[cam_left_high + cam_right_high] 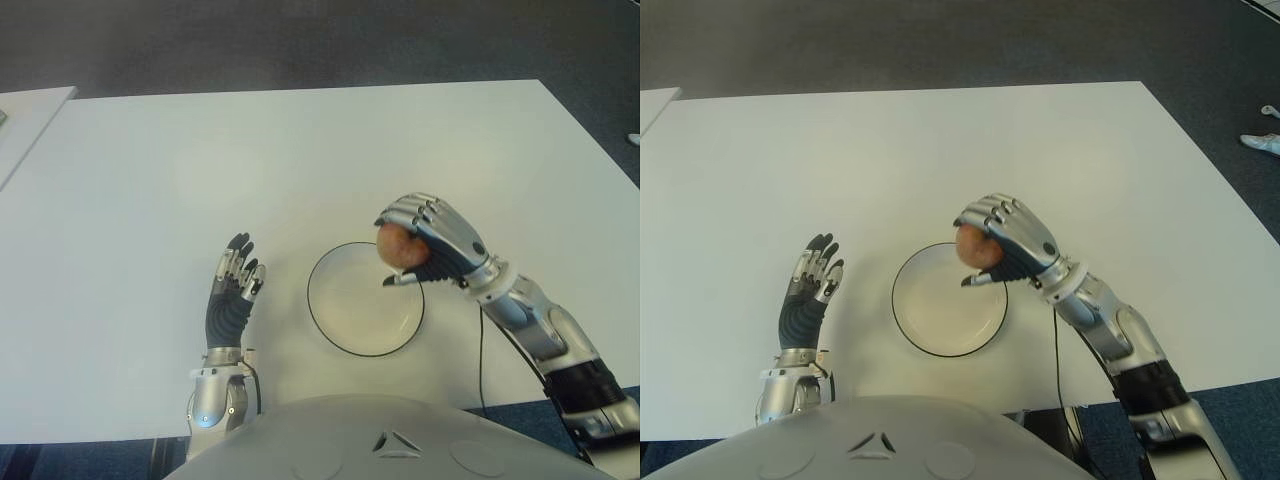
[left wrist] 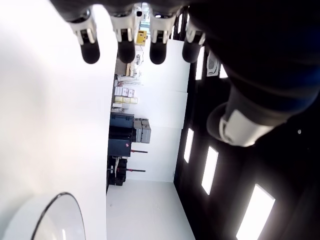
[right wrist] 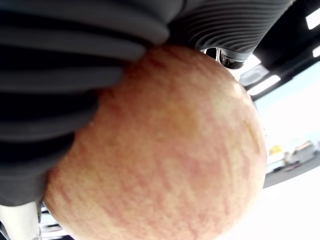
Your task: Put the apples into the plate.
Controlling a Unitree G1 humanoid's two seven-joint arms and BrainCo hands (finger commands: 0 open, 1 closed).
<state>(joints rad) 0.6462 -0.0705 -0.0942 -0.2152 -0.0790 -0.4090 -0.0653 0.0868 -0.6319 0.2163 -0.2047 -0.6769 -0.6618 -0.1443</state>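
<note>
Round streaky apple point(image 3: 160, 150) gripped in right hand point(image 1: 430, 245) over smooth white plate point(image 1: 340, 325).

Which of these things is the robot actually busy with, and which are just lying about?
Part of the job:
- apple, held in the right hand over the plate's far right rim
- plate, with nothing in it

Not part of the job:
- left hand, fingers open, left of the plate
- white table
- cable
</note>
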